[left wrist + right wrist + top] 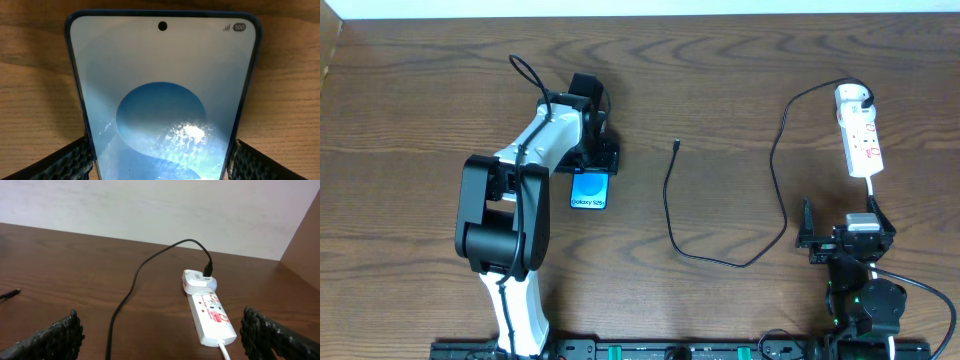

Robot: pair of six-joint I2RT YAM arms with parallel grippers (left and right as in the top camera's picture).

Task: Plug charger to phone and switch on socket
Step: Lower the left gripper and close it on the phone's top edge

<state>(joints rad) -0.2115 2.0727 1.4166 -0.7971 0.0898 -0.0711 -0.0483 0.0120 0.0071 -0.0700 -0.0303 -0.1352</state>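
Overhead view, left to right: the left gripper sits over the upper end of the phone, left of centre on the table. The phone lies flat with its screen up and lit. Judged reason for the hold: to pin the phone so it does not slide when a connector is pushed in. At centre the charger lies loose. Its connector tip rests free on the wood, well apart from the phone and to its right. The cable loops down, then climbs to the upper right, where its white plug is seated in the far end of the socket. The right gripper waits near the socket, below it at lower right, and points up at it. It is plausibly staged for the switch or the cable; I cannot tell which. Left wrist view adds what the arm hides from above: both fingers bracket the phone's long edges at the bottom corners and appear pressed against them, so I read this as clamped on the phone. No port or cable shows there. Right wrist view: the fingers stand at the far lower corners, spread wide with nothing between them. The socket is at centre-right, red marks visible, plug in place. The switch position is too small to read. Neither the plugging-in nor the switching looks done yet.
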